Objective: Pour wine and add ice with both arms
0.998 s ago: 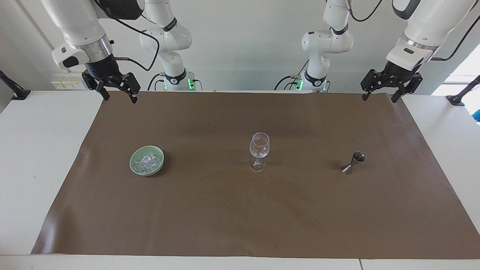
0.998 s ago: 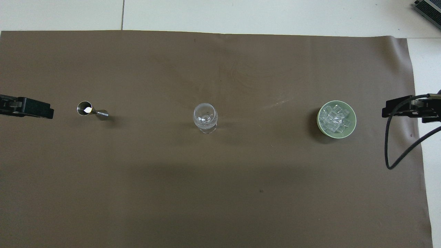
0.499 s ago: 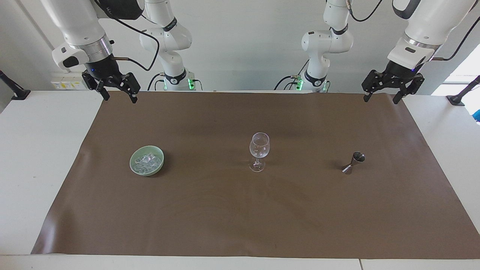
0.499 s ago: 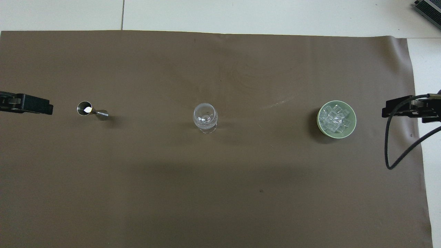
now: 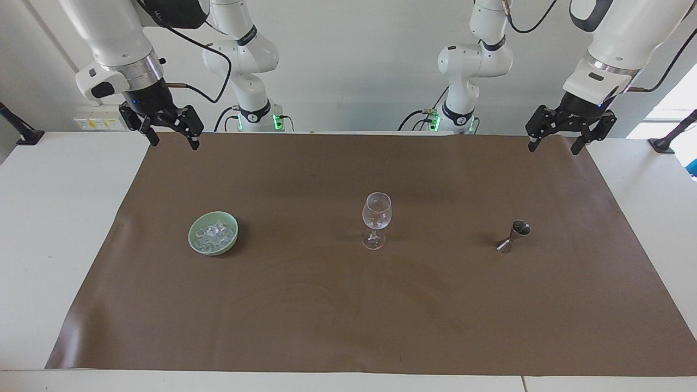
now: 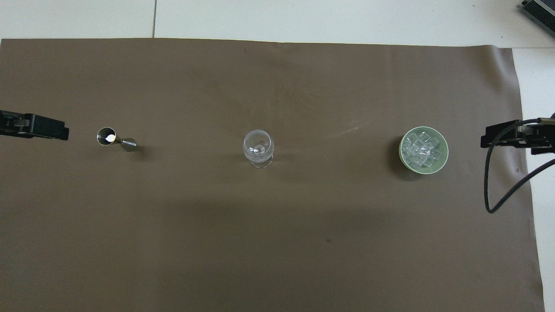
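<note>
Both arms up over the two ends of the brown mat [image 5: 348, 305], nothing held.

L gripper [image 5: 554, 140]: fingers spread open, empty, hanging over the mat's edge at the L arm's end of the worktop [image 5: 54, 228]. R gripper [image 5: 173, 136]: fingers also apart, empty, over the mat's edge at the R arm's end.

Key relation: three items in one row across the mat, all about as far from the robots as the grippers. Metal jigger [image 5: 513, 236] sits at the L arm's end, so L arm is the nearer one for it. It stands upright w/ long axis vertical, open cup up; overhead view shows a bright glint inside [image 6: 107, 137], contents can't tell. Ice [image 5: 214, 234] at the R arm's end, so R arm nearer.

Wine glass [image 5: 376, 220]: mid-row, between jigger and bowl, upright on its stem, clear, looks empty.

Ice look: heap of small clear-whitish cubes, glassy, piled loosely in a pale green bowl [image 5: 196, 246], roughly level w/ rim. Each cube far smaller than the glass's bowl.

Judgement: neither pouring nor icing looks begun. Likely L comes down onto the jigger, R onto the ice. Cubes are small and slick; pinch may slip.
</note>
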Controlling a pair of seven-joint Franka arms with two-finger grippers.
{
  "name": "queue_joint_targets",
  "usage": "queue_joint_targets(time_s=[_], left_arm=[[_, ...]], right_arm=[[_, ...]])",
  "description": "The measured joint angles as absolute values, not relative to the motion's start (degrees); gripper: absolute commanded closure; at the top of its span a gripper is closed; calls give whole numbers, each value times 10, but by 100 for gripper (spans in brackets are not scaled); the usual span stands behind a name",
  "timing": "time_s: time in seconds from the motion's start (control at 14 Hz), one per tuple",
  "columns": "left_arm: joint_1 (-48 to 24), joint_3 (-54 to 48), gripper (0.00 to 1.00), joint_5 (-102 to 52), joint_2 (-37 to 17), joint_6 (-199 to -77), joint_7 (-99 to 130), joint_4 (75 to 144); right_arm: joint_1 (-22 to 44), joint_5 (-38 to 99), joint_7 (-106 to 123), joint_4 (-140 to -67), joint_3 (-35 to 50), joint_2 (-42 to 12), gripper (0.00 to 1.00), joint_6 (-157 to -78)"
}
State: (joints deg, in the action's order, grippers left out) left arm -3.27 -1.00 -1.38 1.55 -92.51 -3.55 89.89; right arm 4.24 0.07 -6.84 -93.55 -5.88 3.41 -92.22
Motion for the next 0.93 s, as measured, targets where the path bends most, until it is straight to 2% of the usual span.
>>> queue_joint_targets(time_s=[0.21,0.71,0.93], left_arm=[[-33,-10,0,-14,-18,-926,-35,867],[-32,-8,0,-10,-143,-926,-36,741],[-32,-8,0,-10,-176,-937,-36,717]], right_arm=[[42,1,-68,-935,-59,34,0,-922],[42,1,-68,-935,-59,34,0,-922],[42,1,-68,-935,-59,34,0,-922]])
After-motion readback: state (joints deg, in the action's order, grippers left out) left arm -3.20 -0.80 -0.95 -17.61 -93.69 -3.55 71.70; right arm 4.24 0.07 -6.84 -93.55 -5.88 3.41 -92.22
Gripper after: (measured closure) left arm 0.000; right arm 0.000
